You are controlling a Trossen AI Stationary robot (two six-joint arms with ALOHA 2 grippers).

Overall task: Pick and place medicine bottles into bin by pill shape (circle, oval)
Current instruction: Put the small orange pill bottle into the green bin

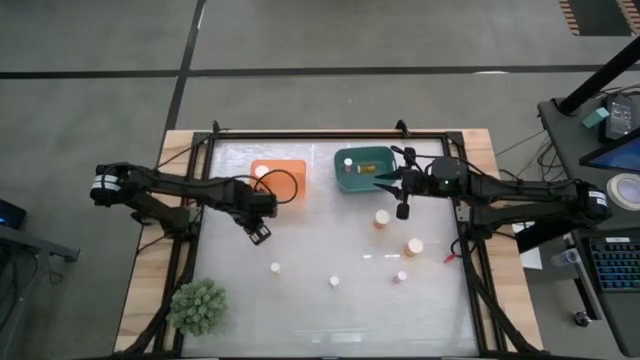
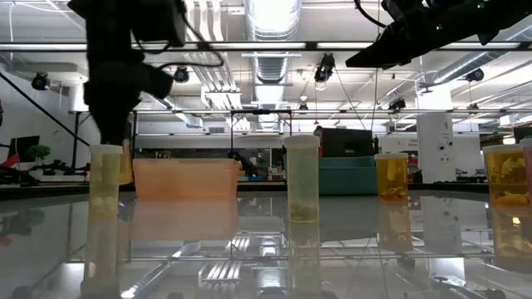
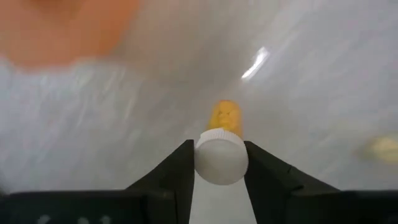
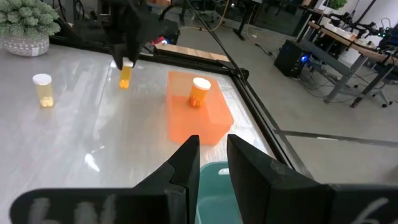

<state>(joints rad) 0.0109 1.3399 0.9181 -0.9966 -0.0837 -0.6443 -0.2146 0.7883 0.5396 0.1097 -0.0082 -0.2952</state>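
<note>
Top view: white-topped table [image 1: 330,310] in a dark frame, with a spiky green plant [image 1: 197,305] at its near-left corner. Orange bin [image 1: 278,181] and teal bin [image 1: 363,170] sit side by side at the far edge; one medicine bottle [image 1: 262,172] stands inside the orange bin. Loose bottles stand on the near half, e.g. [image 1: 382,218], [image 1: 414,246], [image 1: 275,268], [image 1: 335,281], [image 1: 402,276]. L arm reaches in from the left; left gripper [image 1: 259,233] hangs just in front of the orange bin, fingers clamped on a white-capped amber bottle [image 3: 222,149]. R arm extends from the right; right gripper [image 1: 384,180] is over the teal bin's near-right corner, fingers parted, nothing between them.
</note>
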